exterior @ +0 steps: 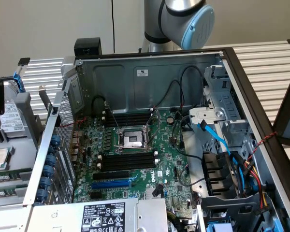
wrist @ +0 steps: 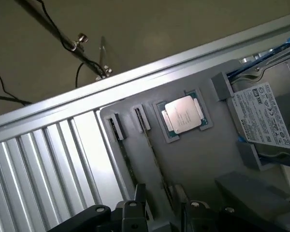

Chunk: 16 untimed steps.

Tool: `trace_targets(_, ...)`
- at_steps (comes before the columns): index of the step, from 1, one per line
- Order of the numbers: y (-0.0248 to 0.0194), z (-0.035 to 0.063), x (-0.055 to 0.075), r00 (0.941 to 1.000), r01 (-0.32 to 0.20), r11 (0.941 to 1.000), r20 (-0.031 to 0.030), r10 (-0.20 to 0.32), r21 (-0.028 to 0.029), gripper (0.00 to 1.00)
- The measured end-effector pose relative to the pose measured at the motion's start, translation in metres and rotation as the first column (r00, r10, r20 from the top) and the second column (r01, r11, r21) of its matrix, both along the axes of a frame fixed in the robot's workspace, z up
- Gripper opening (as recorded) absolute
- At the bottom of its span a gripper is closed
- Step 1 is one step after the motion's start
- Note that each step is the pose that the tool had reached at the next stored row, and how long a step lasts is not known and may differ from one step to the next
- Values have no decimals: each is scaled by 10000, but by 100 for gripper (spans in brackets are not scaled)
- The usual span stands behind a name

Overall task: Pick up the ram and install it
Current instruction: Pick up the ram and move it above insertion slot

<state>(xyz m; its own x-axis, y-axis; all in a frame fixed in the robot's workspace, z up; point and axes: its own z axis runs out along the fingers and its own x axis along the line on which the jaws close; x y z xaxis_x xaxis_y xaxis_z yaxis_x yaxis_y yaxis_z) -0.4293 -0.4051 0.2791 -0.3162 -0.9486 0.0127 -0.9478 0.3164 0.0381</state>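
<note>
In the exterior view you are looking into an open grey metal computer case (exterior: 125, 82), with the arm's grey joint and its pale blue cap (exterior: 191, 21) at the top centre of the frame. A green motherboard (exterior: 169, 159) lies on the case floor, carrying a square metal processor socket (exterior: 132, 139) at the middle. Long black memory slots with white end clips (exterior: 128, 161) sit just below the socket, and a blue expansion slot (exterior: 111, 183) lies lower still. You have a small white sticker (exterior: 142, 72) on the back wall and a white power-supply label (exterior: 104, 216) at the bottom centre. The print on both is too small to read. In the wrist view your black gripper (wrist: 160, 195) hangs over a grey moulded tray (wrist: 198, 159) with its two fingers (wrist: 139, 195) standing well apart and clamped on nothing. The ram (wrist: 157, 162), a long thin green circuit-board stick seen edge-on, stands in a tray holder, and its near end runs into the gap between the fingers. I cannot tell whether either finger touches it. A second thin stick (wrist: 125, 162) stands in the neighbouring holder, beside a silver-capped processor (wrist: 183, 114). Past that lies a metal hard drive with a dense white label (wrist: 263, 116), which is not legible.
</note>
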Motion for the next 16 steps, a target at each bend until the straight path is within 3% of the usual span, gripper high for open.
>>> trace_targets(9,-2,-93,-5,9955,-943,9955,6,943,-1,36)
trace_targets(16,-3,-141,-6,9815,-1917,9815,7,1917,0,36)
